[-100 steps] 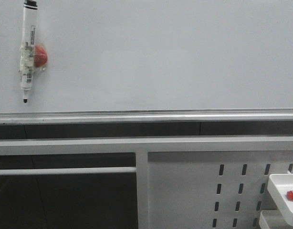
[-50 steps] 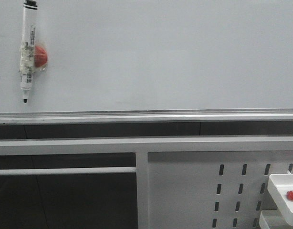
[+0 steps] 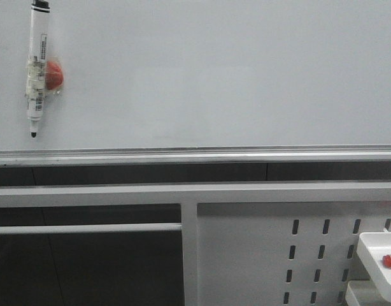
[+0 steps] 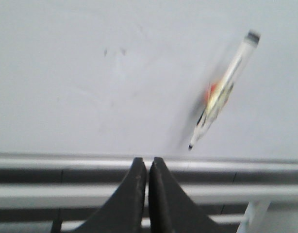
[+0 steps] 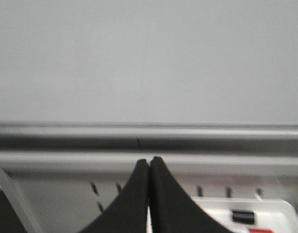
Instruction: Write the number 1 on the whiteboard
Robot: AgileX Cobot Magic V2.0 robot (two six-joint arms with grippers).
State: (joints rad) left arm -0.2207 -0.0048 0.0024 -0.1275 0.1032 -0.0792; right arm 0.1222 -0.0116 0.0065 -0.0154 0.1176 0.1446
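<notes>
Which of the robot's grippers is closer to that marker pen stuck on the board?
Left. The marker pen shows above the left gripper; the right gripper's view lacks it.

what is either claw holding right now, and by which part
Nothing. The left claw and right claw are both shut and empty; the marker hangs on the whiteboard.

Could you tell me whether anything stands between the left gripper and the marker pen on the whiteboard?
Nothing visible does. In the left wrist view, the left gripper, fingers together and empty, faces bare whiteboard, and the marker pen hangs there unobstructed.
</notes>
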